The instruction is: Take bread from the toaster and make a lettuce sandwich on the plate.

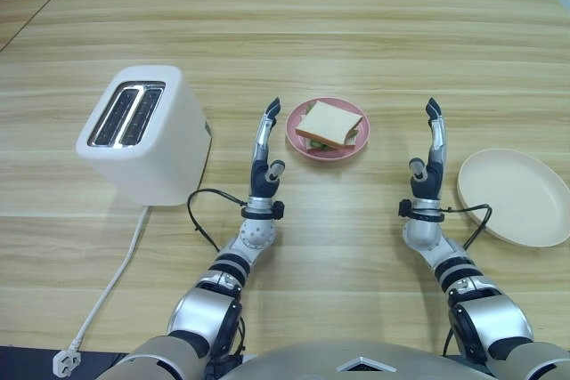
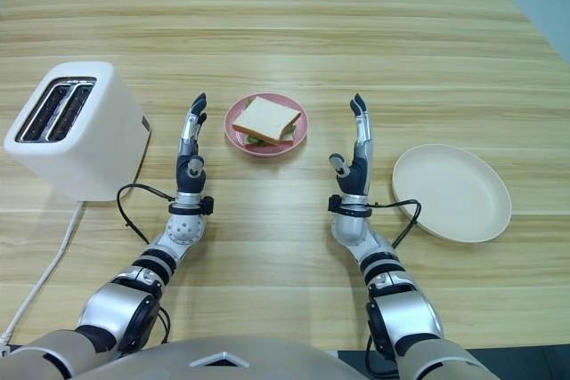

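The sandwich [image 1: 331, 122] sits on the plate [image 1: 325, 155], ahead and between your hands; your left hand [image 1: 264, 162] is nearer than your right hand [image 1: 429, 166], both open, fingers straight, holding nothing

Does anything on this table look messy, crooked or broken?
Nothing spilled or broken. A little lettuce peeks from under the top bread slice on the pink plate. The toaster has its plug loose at the table edge, plugged into nothing.

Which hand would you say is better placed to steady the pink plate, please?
Probably the left hand: open, it stands close beside the pink plate; the right hand stands farther off.
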Robot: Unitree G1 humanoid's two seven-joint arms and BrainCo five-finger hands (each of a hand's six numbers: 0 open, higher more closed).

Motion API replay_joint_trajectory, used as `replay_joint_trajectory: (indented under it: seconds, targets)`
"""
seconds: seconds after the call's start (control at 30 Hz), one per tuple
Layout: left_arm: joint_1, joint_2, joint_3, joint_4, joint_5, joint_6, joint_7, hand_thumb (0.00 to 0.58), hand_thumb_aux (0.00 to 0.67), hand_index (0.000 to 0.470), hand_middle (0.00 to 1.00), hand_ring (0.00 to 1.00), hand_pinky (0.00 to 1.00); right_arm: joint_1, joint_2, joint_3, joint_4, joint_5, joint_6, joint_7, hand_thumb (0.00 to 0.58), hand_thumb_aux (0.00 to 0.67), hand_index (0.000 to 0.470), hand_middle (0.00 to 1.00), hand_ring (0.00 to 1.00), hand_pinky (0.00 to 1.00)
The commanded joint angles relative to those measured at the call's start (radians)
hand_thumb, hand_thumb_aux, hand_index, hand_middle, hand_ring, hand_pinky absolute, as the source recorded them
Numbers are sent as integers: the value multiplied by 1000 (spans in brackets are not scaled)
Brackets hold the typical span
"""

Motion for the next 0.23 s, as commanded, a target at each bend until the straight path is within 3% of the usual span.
replay_joint_trajectory:
  seconds: [0.03,0.23]
  targets:
    - [-8,0,40,-20,-16,66,-1,0,0,0,0,0,0,11,6,-35,13,132,-1,148,0,0,0,0,0,0]
    - [-30,-14,58,-7,-8,123,3,0,0,0,0,0,0,22,2,-51,-17,141,-7,211,0,0,0,0,0,0]
